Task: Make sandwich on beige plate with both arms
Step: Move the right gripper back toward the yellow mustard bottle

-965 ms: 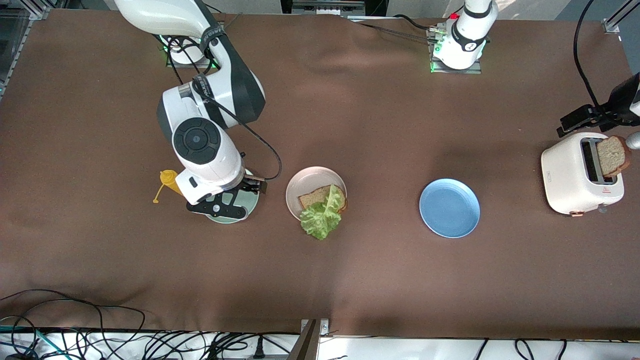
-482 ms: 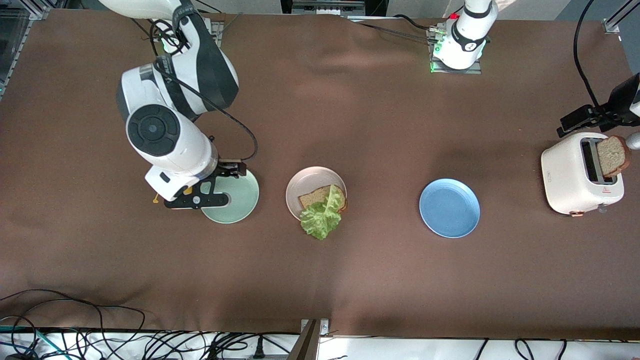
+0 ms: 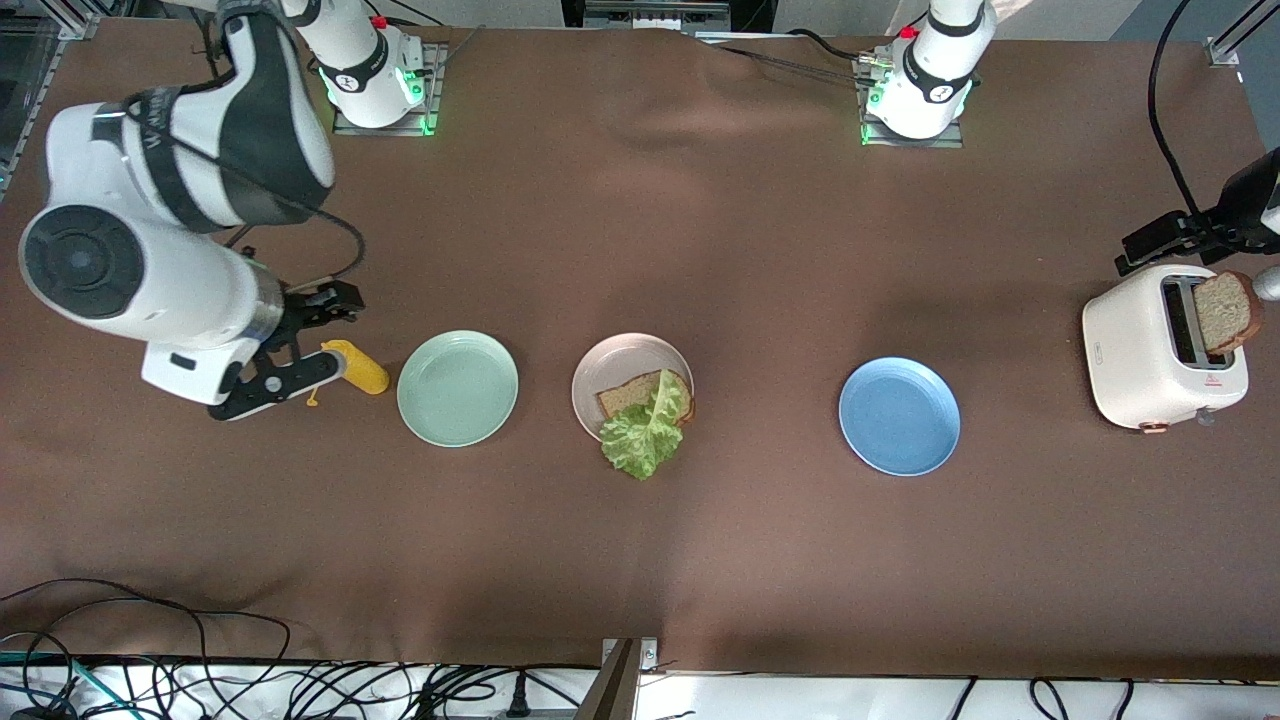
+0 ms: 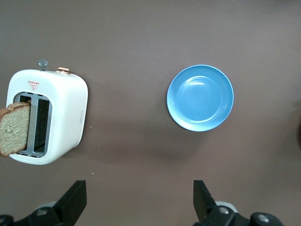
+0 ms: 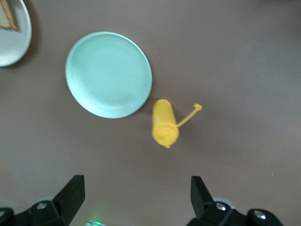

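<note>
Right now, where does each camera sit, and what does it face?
Front: high across the table, facing both bases; shows right arm, three plates, toaster.
Left wrist: looks down on toaster and blue plate; open left gripper.
Right wrist: down on green plate, yellow bottle; open right gripper.
Shared: each wrist view's things also show in front.

Bread slice [image 4: 15, 128] in toaster [image 4: 56, 113]

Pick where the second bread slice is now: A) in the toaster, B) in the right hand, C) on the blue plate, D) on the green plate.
A: the bread slice stands in a slot of the toaster; both other plates are bare.
</note>
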`<state>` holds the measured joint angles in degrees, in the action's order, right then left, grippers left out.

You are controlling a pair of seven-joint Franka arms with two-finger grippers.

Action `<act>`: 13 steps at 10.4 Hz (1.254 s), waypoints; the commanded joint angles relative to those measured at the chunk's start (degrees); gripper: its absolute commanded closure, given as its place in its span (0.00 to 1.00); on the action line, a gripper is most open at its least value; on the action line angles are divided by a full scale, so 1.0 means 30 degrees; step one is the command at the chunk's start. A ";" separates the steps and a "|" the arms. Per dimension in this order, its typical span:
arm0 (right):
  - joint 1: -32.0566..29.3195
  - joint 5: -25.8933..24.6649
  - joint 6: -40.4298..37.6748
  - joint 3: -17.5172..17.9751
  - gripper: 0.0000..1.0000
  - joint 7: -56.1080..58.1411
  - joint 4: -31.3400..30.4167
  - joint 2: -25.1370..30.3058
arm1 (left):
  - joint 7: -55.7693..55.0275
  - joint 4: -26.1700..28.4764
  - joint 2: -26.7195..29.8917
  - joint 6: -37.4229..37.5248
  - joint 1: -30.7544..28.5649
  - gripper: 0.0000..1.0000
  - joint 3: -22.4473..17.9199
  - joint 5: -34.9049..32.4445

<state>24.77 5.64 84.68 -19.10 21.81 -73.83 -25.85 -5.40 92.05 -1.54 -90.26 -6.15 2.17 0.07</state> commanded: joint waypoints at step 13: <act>-0.9049 1.6770 0.4908 0.0916 0.00 3.4613 -0.9253 -0.4067 | 0.0158 -0.0418 -0.0365 0.0204 -0.0087 0.00 0.0099 -0.0317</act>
<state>-1.45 51.14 99.67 -17.56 120.84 -100.81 -37.46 -5.40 92.02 -2.13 -90.27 -6.05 2.30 0.07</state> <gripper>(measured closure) 0.000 0.000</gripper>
